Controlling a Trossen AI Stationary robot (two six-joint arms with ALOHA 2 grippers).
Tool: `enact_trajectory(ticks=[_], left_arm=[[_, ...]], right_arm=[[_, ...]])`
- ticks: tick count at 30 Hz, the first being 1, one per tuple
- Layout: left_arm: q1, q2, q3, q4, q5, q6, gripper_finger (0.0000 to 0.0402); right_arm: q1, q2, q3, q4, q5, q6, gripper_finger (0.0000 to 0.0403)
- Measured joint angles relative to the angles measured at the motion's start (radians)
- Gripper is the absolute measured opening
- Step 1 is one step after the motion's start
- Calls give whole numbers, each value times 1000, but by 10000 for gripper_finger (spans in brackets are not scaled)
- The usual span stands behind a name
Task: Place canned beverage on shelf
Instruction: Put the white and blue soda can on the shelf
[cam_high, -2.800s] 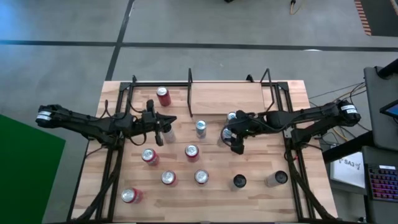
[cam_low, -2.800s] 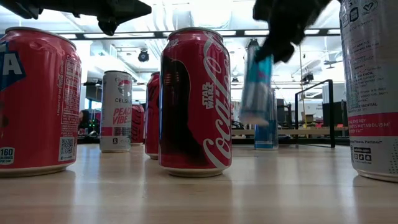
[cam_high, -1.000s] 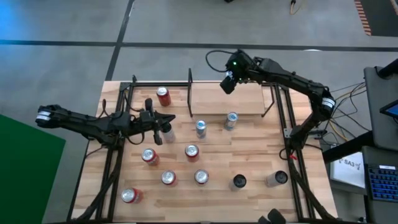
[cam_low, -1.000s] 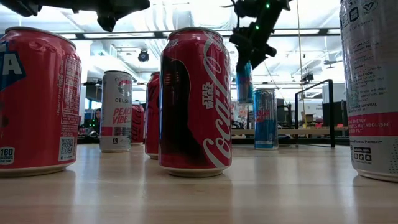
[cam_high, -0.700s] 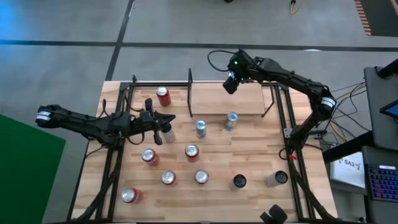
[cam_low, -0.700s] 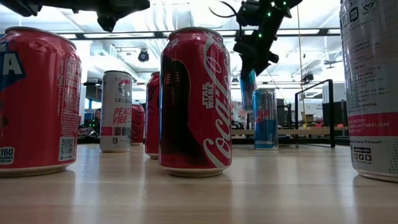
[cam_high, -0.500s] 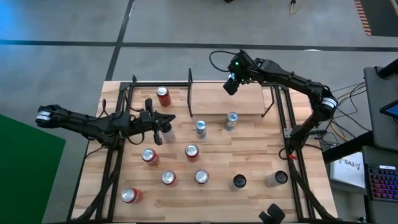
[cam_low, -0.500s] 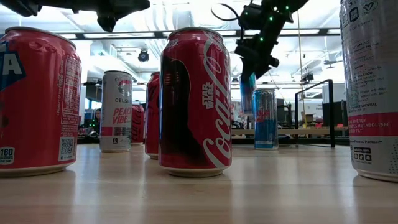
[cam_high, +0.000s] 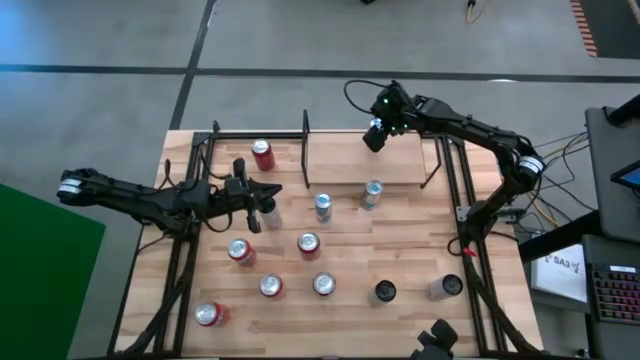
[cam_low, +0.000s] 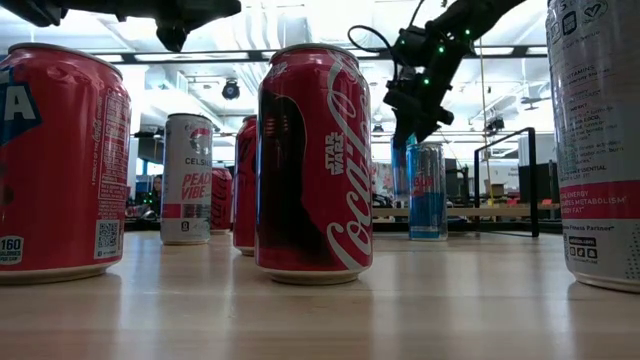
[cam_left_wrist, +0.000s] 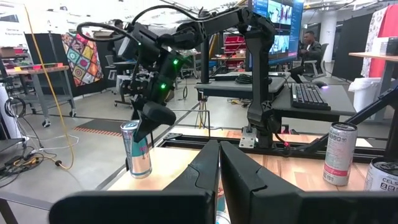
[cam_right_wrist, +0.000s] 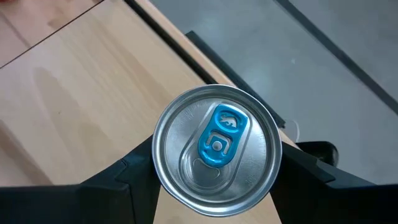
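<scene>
Over the shelf (cam_high: 345, 160), right tool (cam_right_wrist: 214, 180) gripping a blue-tabbed can (cam_right_wrist: 216, 148), tab visible only wrist-side.

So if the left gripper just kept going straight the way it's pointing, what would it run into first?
The shut left gripper points across the table toward the right side. The right arm looks first in line, though it may sit slightly off that line; the gripper would pass above the cans.

A plank table (cam_high: 420, 320) carries scattered upright cans (cam_high: 308, 243) and the black-framed shelf (cam_high: 340, 160).
</scene>
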Motion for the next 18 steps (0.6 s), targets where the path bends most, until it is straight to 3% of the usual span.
enact_trajectory(ticks=[18], left_arm=[[0,0,0,0,0,0,0]], right_arm=[[-43,-39,-70,58,-37,-26,225]])
